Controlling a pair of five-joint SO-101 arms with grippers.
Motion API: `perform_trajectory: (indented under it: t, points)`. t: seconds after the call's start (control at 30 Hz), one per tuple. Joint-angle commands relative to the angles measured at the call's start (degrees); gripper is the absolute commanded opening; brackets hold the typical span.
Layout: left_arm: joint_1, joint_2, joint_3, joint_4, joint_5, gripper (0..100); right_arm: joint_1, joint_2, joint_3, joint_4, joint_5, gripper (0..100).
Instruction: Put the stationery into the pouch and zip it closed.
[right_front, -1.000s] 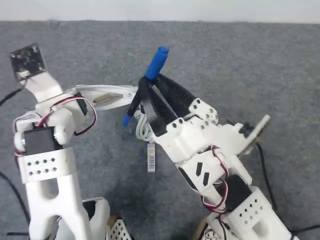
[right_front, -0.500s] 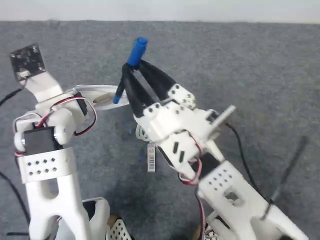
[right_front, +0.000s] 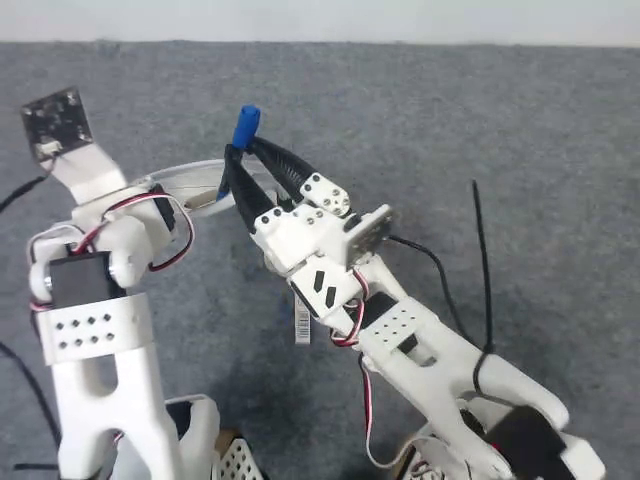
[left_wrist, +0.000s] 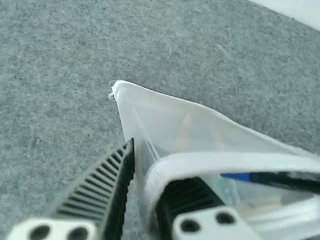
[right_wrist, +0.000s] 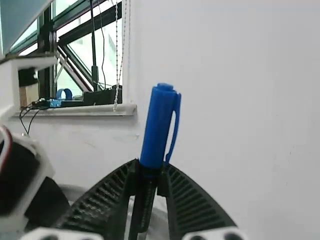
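Altogether we count two arms, one pen, one pouch and one small tag on the grey tabletop (right_front: 520, 110). The left arm (right_front: 95, 330) stands at the near left, and its jaws are closed on the rim of the pouch (left_wrist: 180, 125). One ribbed black finger lies outside the wall and the other sits inside the mouth, with the thick white rim pinched between them, so the mouth is held spread. The pouch is soft, clear plastic, slightly milky, and comes to a pointed corner at its far end. Through its wall we see faint pale orange streaks, too blurred to name. Near the rim there is a blue and black streak, and we cannot tell whether it lies inside the pouch or behind it. The right arm (right_front: 400, 330) reaches across from the near right, and its jaws clamp the pen (right_front: 244, 126) around the black barrel just under the blue cap. The pen is a slim cylinder with a clip on the cap, held steeply with the cap upward, its lower end down by the pouch's mouth. Both pairs of jaws are black and ridged, on white plastic bodies strung with red and black wires. The tag (right_front: 302, 316), a narrow white strip, lies flat on the felt-like tabletop between the two arms.
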Motion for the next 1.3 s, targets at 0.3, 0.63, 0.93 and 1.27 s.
perform_trajectory:
  t: [0.3, 0.63, 0.93, 1.27]
  points:
    - [-0.1, 0.1, -1.9, -2.4, 0.6, 1, -6.6, 1.0, 6.0, -0.3, 16.6, 0.6]
    - [-0.1, 0.1, 0.0, -3.9, 0.6, 1, -6.5, 0.4, 6.1, 6.5, 16.7, 0.7]
    - [-0.1, 0.1, 0.1, -4.0, 0.6, 1, -6.7, -3.1, 8.2, 7.0, 16.9, 4.9]
    - [-0.1, 0.1, 0.1, -4.0, 0.6, 1, -6.8, -11.9, 10.9, 16.6, 16.4, 18.4]
